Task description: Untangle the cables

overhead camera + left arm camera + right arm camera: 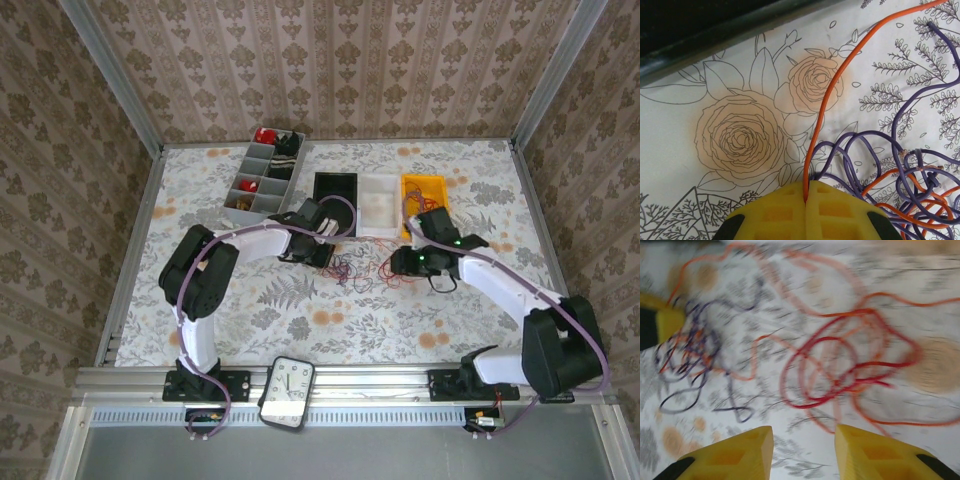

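While the left gripper point(806, 199) clamps an orange wire point(824, 105) between its closed jaws, the right gripper point(804, 441) is positioned with jaws apart above the red loops point(826, 371). The cables point(365, 271) lie tangled on the floral tablecloth point(300, 322) between both grippers, near the black bin point(335, 188).

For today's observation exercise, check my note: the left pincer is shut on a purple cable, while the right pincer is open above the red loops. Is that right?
Not quite. The left wrist view shows the left pincer shut on an orange cable, not a purple one. The right pincer is indeed open above the red loops.
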Action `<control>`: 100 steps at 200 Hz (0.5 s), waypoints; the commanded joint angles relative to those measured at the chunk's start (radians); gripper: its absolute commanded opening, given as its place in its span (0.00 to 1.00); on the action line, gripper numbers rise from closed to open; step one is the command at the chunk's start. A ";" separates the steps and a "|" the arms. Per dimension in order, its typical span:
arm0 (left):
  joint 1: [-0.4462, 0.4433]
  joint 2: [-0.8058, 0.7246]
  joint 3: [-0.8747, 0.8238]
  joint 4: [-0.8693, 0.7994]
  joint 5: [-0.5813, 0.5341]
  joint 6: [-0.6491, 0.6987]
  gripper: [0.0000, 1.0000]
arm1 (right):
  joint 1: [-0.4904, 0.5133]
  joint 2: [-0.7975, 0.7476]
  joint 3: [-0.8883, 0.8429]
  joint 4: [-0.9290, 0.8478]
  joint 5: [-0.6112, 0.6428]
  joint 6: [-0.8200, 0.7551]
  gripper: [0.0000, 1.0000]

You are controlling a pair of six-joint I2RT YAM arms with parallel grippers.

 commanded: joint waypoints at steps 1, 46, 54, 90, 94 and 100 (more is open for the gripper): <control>-0.006 0.020 0.026 0.007 -0.011 0.016 0.00 | 0.072 0.101 0.086 -0.059 -0.043 -0.091 0.38; -0.007 -0.001 0.011 -0.001 -0.019 0.007 0.00 | 0.097 0.288 0.194 -0.090 0.043 -0.097 0.35; -0.007 -0.007 0.005 0.000 -0.022 0.006 0.00 | 0.097 0.306 0.202 -0.089 0.045 -0.097 0.35; -0.005 -0.019 -0.012 0.000 -0.025 0.000 0.00 | 0.098 0.365 0.212 -0.092 0.055 -0.092 0.33; -0.005 -0.020 -0.014 0.000 -0.025 0.000 0.00 | 0.098 0.370 0.210 -0.092 0.059 -0.092 0.33; -0.005 -0.020 -0.013 0.000 -0.025 0.000 0.00 | 0.101 0.378 0.209 -0.095 0.065 -0.093 0.33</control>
